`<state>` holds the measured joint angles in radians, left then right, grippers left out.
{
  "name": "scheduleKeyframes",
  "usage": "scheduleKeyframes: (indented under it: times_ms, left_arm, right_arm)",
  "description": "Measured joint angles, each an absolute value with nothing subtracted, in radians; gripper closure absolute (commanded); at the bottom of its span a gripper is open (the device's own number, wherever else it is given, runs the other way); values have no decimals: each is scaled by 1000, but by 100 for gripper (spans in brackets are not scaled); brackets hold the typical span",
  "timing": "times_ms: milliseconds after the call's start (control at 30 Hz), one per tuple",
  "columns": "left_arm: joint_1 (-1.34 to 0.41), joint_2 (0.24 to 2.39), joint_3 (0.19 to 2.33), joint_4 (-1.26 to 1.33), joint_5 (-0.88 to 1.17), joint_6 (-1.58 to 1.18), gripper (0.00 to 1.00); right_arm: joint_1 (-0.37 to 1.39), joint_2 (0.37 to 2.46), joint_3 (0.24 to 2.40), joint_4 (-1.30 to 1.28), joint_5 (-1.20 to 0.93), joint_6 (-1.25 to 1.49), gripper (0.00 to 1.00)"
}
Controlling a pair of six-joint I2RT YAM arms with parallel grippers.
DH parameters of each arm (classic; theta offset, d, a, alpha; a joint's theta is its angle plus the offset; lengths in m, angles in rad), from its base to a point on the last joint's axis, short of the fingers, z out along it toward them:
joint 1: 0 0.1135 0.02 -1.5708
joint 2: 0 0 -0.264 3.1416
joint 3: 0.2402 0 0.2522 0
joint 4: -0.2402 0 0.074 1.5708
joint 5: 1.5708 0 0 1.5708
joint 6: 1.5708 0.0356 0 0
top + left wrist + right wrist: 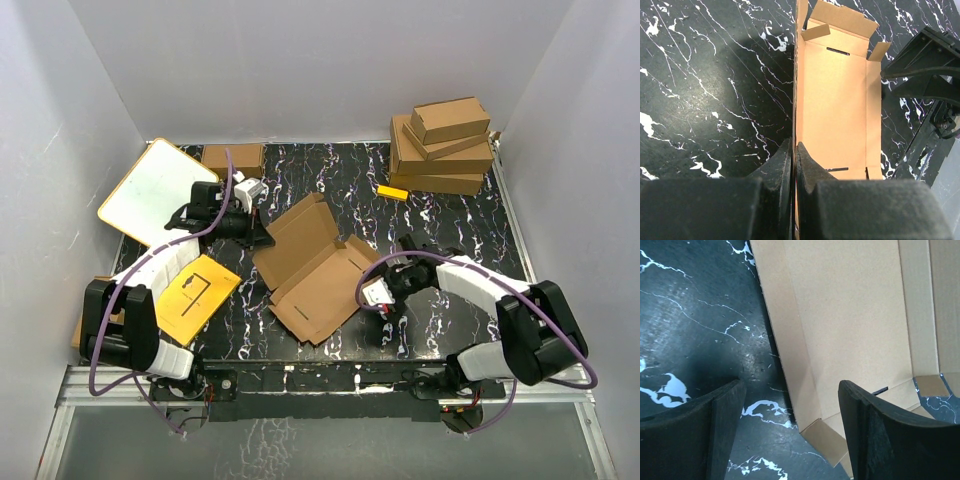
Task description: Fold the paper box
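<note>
- You have the paper box (315, 265) lying open near the middle of the black marbled worktop (450, 235), turned at an angle. Its base is flat and its side walls and end flaps are partly raised.
- Your left gripper (260, 228) is at the box's far-left corner. In the left wrist view the gripper (795, 150) has its jaws pressed together, pinching the free edge of the box's raised lid.
- Your right gripper (385, 312) is at the box's near-right edge, with jaws spread wide and nothing held.
- In the right wrist view the gripper (790, 390) straddles the box's long edge. One finger is over bare worktop (695, 315) and the other over the box's (850, 315) inner panel. You cannot tell whether either finger touches.
- A white board with an orange rim (150, 190) sits at the far left, and a yellow card (200, 290) lies near the left arm.
- A stack of brown boxes (440, 150) stands at the far right, well apart from the paper box.
</note>
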<state>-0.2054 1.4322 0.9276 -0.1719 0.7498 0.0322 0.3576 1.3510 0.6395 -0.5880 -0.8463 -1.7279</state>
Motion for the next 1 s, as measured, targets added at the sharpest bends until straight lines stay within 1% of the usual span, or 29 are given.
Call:
scheduleKeyframes:
  times_ms: [100, 367, 700, 800, 1000]
  left_arm:
    - [-205, 1435, 928, -165, 754, 33, 100]
    - [-206, 1435, 927, -143, 776, 26, 100]
    - [-206, 1435, 926, -104, 805, 5, 100]
    - [-205, 1435, 921, -97, 808, 3, 100]
    - [-207, 1435, 920, -88, 809, 3, 100]
  right_arm:
    - [386, 1378, 640, -544, -816, -1721, 28]
    - [448, 1424, 652, -490, -779, -1680, 48]
    - [456, 1435, 677, -484, -772, -1608, 72]
    - [456, 1436, 687, -482, -773, -1577, 77]
    - [456, 1448, 718, -482, -779, -1506, 82]
